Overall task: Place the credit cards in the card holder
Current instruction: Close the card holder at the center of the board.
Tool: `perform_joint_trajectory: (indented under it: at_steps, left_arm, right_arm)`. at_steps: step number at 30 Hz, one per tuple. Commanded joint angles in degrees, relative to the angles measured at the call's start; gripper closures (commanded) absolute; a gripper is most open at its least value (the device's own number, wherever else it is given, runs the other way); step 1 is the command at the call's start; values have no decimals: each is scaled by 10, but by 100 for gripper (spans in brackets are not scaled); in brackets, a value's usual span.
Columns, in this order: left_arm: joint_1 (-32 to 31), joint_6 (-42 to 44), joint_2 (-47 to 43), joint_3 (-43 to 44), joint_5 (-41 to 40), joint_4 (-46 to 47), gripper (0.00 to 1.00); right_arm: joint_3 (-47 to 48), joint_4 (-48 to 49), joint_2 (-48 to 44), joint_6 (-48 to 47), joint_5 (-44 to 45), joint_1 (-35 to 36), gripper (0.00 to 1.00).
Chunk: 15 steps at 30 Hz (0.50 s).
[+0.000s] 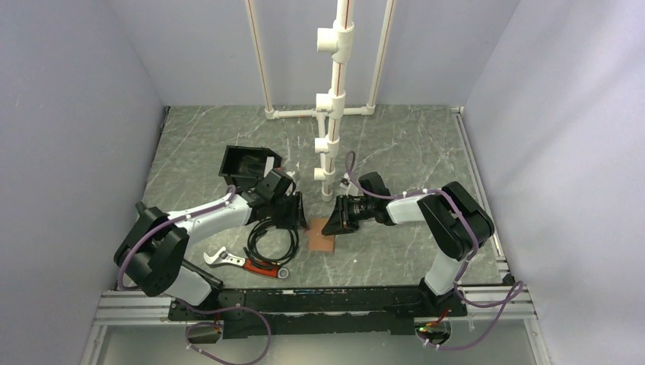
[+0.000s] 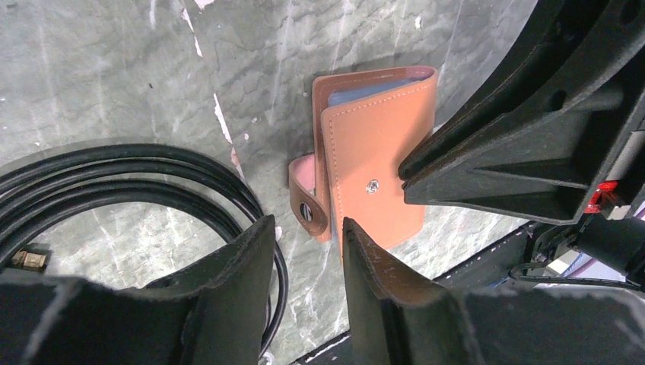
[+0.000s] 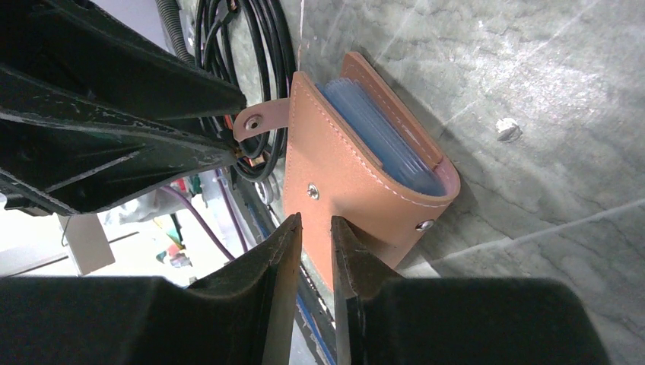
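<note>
On the green marbled table (image 1: 426, 152), I have both arms low around the card holder (image 2: 373, 160). The left gripper (image 2: 308, 228) sits on its left, fingers a little apart and clamping nothing. The right gripper (image 3: 316, 224) sits on its right, fingers drawn nearly together, tips at the cover. A coiled black cable (image 2: 114, 175) lies left of the holder. The holder lies folded, brown cover up, its snap strap (image 3: 262, 120) loose toward the left gripper. Pale blue leaves (image 3: 380, 129) fill it; I cannot single out cards.
</note>
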Motion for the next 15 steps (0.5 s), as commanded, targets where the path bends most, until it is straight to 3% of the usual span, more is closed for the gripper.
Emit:
perform_joint_trajectory:
  at_steps: [1,9,15]
  left_arm:
    - [-5,-2,12,28,9,12,58]
    - [-12,0,17,40,-24,-7,78]
    - [-13,1,20,41,-18,-14,78]
  right_arm:
    - [-10,-25,8,-25,20,1,76]
    - [-8,-21,13,-22,16,2,76]
    - [-7,-23,13,-23,18,2,76]
